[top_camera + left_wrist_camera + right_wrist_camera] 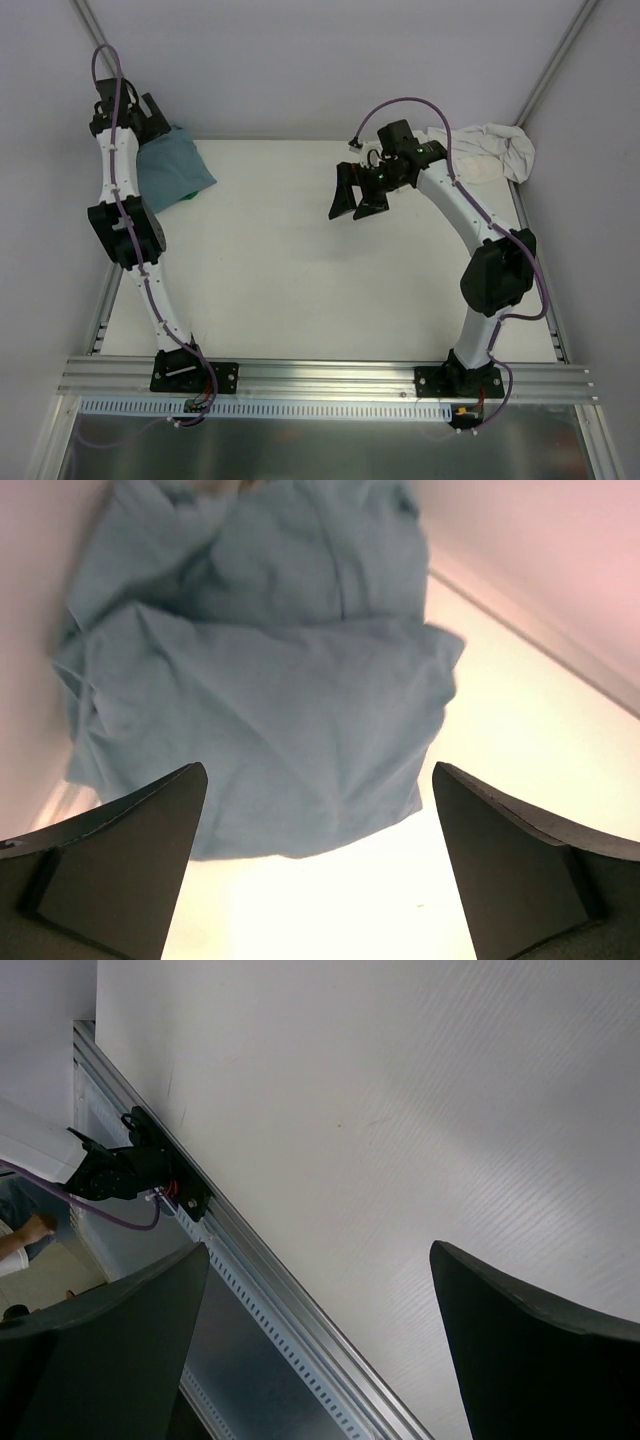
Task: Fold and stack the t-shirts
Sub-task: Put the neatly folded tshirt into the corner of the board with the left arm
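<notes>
Blue shirt [270, 720]: folded into a flat, slightly rumpled pad in the far left corner of the table [300, 290].
Cream shirt [492, 150]: a crumpled heap in the table's far right corner, not yet folded.
Handling: probably light, limp cotton. A single pinch would let it sag and bunch, and folded layers could slide over one another.
Hold, cream: best taken at two points on an edge, hem or shoulders, one per gripper, then spread on the table's bare middle.
Hold, blue: at a folded edge, pinching through all layers so the fold keeps.
Left gripper [318, 780]: jaws spread and holding nothing, poised over the blue shirt's edge at the table's far left corner.
Right gripper [358, 197]: jaws spread and empty, above the table's middle, well apart from the cream shirt.
</notes>
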You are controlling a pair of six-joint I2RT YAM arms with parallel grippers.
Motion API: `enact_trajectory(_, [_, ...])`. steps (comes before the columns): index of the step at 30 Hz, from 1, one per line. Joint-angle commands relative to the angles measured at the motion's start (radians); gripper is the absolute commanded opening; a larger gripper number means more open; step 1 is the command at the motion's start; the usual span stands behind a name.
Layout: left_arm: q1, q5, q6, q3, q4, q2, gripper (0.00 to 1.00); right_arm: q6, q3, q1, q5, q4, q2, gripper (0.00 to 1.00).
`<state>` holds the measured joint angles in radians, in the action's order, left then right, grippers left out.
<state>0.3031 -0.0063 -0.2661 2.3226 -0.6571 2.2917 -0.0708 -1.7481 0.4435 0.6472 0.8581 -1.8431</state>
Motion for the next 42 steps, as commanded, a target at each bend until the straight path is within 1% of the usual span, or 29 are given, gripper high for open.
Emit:
enact_trajectory(1, [-0.035, -0.029, 0.067, -0.002, 0.067, -0.073, 0.99, -0.049, -0.094, -0.003, 0.035, 0.097, 0.002, 0.99])
enact_trajectory(3, [-0.080, -0.066, 0.099, -0.021, 0.059, -0.101, 0.99, -0.035, -0.113, -0.005, 0.045, 0.093, -0.001, 0.99])
enact_trajectory(4, [-0.096, -0.076, 0.106, -0.044, 0.066, -0.119, 0.99, 0.001, -0.113, -0.006, 0.063, 0.084, 0.001, 0.99])
enact_trajectory(5, [-0.114, -0.083, 0.129, -0.125, 0.109, -0.141, 0.99, 0.015, -0.122, -0.005, 0.068, 0.081, 0.002, 0.99])
enact_trajectory(7, [-0.165, -0.129, 0.162, -0.243, 0.187, -0.237, 0.99, 0.023, -0.142, -0.003, 0.049, 0.094, 0.002, 0.99])
enact_trajectory(8, [-0.174, -0.132, 0.168, -0.353, 0.224, -0.270, 0.99, 0.020, -0.152, -0.005, 0.037, 0.099, 0.011, 0.99])
enact_trajectory(9, [-0.179, -0.127, 0.160, -0.402, 0.275, -0.331, 0.99, 0.016, -0.154, -0.005, 0.025, 0.104, 0.016, 1.00])
enact_trajectory(10, [-0.179, -0.110, 0.153, -0.452, 0.301, -0.360, 0.99, 0.014, -0.157, -0.005, 0.002, 0.102, 0.021, 1.00])
enact_trajectory(11, [-0.179, -0.115, 0.160, -0.536, 0.321, -0.385, 0.99, 0.016, -0.163, -0.005, -0.004, 0.102, 0.027, 0.99])
enact_trajectory(12, [-0.180, -0.124, 0.168, -0.572, 0.347, -0.426, 0.99, 0.017, -0.169, -0.005, -0.007, 0.102, 0.027, 0.99])
enact_trajectory(14, [-0.170, -0.147, 0.191, -0.644, 0.359, -0.452, 0.99, 0.026, -0.185, -0.005, -0.008, 0.104, 0.019, 0.99])
enact_trajectory(16, [-0.148, -0.146, 0.189, -0.663, 0.329, -0.469, 0.99, 0.034, -0.214, -0.003, -0.001, 0.107, 0.002, 0.99])
enact_trajectory(19, [-0.136, -0.120, 0.189, -0.721, 0.349, -0.517, 0.99, 0.051, -0.241, 0.004, -0.009, 0.098, -0.018, 0.99])
enact_trajectory(21, [-0.124, -0.074, 0.180, -0.730, 0.343, -0.532, 0.99, 0.068, -0.241, 0.009, -0.018, 0.067, -0.019, 1.00])
enact_trajectory(25, [-0.091, 0.040, 0.095, -0.717, 0.321, -0.544, 0.99, 0.098, -0.229, 0.026, -0.041, 0.012, -0.015, 1.00])
enact_trajectory(26, [-0.072, 0.096, 0.076, -0.736, 0.341, -0.567, 0.99, 0.101, -0.223, 0.024, -0.043, -0.013, -0.012, 1.00])
enact_trajectory(29, [-0.044, 0.143, 0.060, -0.793, 0.395, -0.619, 0.99, 0.118, -0.177, 0.026, -0.057, -0.069, 0.010, 1.00])
enact_trajectory(33, [-0.024, 0.095, 0.117, -0.772, 0.344, -0.626, 0.99, 0.131, -0.133, 0.026, -0.055, -0.110, 0.025, 0.99])
enact_trajectory(37, [-0.016, 0.068, 0.136, -0.786, 0.363, -0.618, 0.99, 0.124, -0.131, 0.024, -0.057, -0.113, 0.027, 1.00])
enact_trajectory(41, [-0.024, 0.013, 0.133, -0.709, 0.340, -0.507, 0.99, 0.114, -0.119, 0.026, -0.054, -0.107, 0.041, 0.99])
enact_trajectory(42, [-0.033, -0.029, 0.151, -0.691, 0.329, -0.488, 0.99, 0.111, -0.113, 0.026, -0.055, -0.102, 0.045, 0.99])
